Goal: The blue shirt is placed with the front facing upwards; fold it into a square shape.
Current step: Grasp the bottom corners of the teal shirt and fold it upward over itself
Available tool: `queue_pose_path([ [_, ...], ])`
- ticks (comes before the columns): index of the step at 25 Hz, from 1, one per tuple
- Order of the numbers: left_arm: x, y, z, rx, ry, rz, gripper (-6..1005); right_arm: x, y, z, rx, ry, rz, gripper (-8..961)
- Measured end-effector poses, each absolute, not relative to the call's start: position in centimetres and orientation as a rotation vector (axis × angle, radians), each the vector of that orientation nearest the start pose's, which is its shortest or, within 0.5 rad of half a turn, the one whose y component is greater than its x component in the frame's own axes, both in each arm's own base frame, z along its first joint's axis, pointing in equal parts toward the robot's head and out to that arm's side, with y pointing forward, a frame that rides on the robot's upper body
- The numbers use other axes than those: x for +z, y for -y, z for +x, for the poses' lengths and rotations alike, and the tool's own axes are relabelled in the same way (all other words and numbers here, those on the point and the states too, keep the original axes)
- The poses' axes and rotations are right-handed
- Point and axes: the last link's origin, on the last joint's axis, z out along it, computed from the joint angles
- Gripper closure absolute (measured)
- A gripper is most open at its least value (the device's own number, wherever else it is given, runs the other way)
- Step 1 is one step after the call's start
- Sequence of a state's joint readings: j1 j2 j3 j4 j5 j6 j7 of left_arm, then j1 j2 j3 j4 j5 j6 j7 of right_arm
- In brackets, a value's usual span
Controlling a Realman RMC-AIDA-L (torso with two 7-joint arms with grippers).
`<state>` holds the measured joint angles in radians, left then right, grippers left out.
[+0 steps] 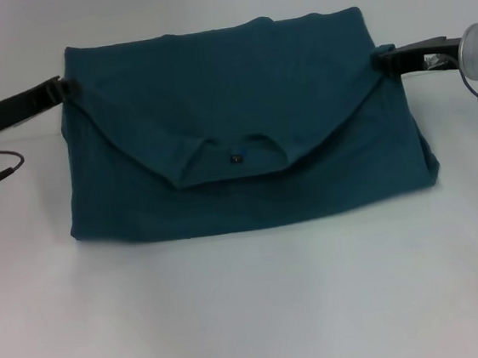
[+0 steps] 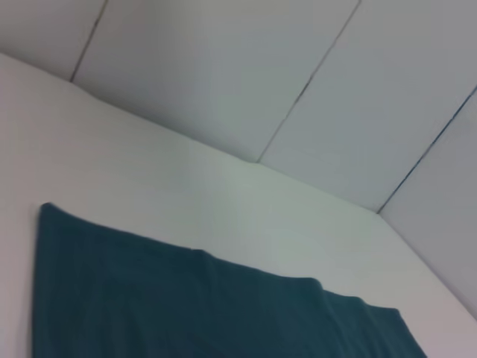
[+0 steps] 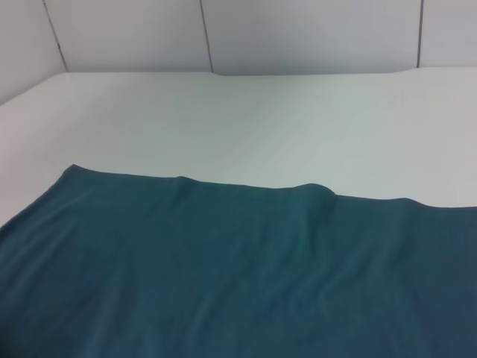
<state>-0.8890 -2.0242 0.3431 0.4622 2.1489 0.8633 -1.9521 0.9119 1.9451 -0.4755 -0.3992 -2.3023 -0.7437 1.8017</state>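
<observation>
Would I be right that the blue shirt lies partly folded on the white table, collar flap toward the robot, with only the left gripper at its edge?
Not quite: the head view shows both the left gripper and right gripper at the blue shirt's side edges.

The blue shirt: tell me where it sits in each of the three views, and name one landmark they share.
Head view: the blue shirt fills the centre, top folded down, collar facing the camera.
Left wrist view: it covers the lower part of the picture, far edge running diagonally.
Right wrist view: it spans the lower half.
Shared landmark: the white table under the shirt in all three.
</observation>
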Motion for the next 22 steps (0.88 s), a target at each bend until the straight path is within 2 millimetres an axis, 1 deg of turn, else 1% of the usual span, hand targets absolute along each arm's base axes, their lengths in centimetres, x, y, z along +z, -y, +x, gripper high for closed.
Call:
queue_pose_path([
  [6,3.4,-47.0,-24.3,-0.747,1.309,-1.928,991,4.5,-48.1,26.1,0.324,-0.997,-2.063,742],
  [16,2.0,-46.1,-24.8,-0.757,1.349,-1.917,915,3.2,-47.5,26.9,0.295,-1.010,-2.042,734],
  [22,2.0,-45.8,-25.3,-0.776,1.373,-1.885,869,3.3,-47.4,27.1,0.291,-0.991,-2.033,729],
])
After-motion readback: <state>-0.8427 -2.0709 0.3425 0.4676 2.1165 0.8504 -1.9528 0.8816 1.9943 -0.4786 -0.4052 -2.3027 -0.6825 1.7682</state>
